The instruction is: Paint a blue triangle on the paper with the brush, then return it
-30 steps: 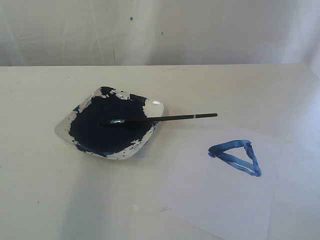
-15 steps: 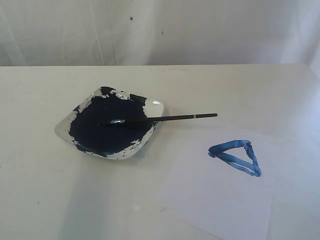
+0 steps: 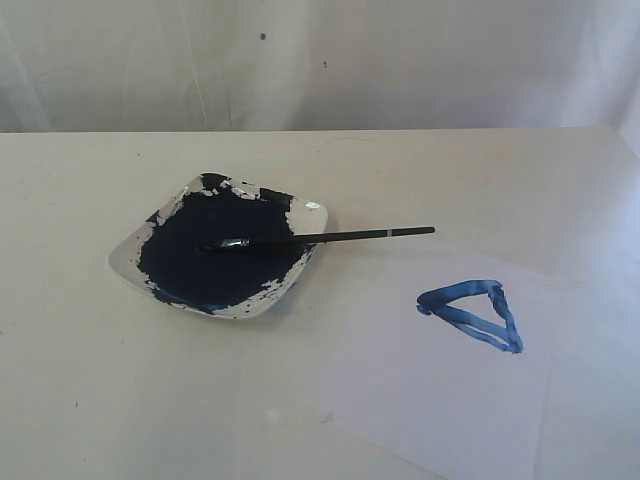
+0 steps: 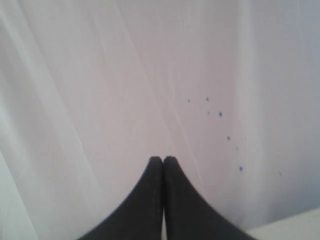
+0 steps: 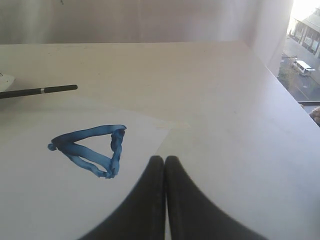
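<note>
The brush (image 3: 315, 238) lies across a white square paint dish (image 3: 128, 256) on the cream counter (image 3: 90, 400). Its stained tip and silver ferrule rest on the navy paint pool (image 3: 215, 270), and its black handle juts over the dish's rim toward 3 o'clock. At about 4 o'clock from the dish, the paper (image 3: 420, 400) lies flat on the counter. It carries the blue triangle (image 3: 470, 315), an uneven outline of thick strokes near its far right part, well apart from the brush. The left end effector (image 4: 163, 160) is clenched on nothing, its 2 black fingers pressed together before a white curtain (image 4: 100, 90) flecked with dark specks. The right end effector (image 5: 164, 159) is likewise clenched and empty, held well above the counter and pointing nearly level.
</note>
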`<state>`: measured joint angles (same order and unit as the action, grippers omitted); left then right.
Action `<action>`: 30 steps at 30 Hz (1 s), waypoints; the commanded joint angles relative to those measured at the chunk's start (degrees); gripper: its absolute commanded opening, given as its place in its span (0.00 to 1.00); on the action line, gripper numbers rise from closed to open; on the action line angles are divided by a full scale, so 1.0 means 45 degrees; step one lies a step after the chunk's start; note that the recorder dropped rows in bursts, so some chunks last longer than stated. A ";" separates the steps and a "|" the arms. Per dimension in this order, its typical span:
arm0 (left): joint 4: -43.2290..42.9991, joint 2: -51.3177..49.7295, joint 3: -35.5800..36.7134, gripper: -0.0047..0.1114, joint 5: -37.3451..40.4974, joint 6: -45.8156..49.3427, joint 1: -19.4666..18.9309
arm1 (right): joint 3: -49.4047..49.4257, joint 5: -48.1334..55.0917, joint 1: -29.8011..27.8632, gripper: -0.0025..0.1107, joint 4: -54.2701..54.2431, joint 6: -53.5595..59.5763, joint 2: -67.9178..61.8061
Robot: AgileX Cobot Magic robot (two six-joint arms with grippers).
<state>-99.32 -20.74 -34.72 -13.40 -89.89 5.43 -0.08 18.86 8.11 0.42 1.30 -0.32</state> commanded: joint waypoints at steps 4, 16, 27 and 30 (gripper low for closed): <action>0.2420 0.2239 -0.0005 0.04 0.0904 -0.7005 -0.0014 | 0.0017 -0.0105 -0.0044 0.02 0.0032 -0.0011 0.0071; 1.8331 0.2351 0.1315 0.04 0.6579 0.1267 -0.0037 | 0.0017 -0.0105 -0.0044 0.02 0.0032 -0.0011 0.0071; 2.1980 0.2397 0.5826 0.04 0.6961 1.9975 -0.0062 | 0.0017 -0.0105 -0.0044 0.02 0.0006 -0.0011 0.0071; 2.1980 0.2397 0.7008 0.04 0.5806 1.9975 -0.0062 | 0.0017 -0.0105 -0.0044 0.02 0.0006 -0.0011 0.0071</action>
<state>-1.32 -10.29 -7.30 17.45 -2.14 5.41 -0.08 18.86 8.11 0.00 1.19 -0.32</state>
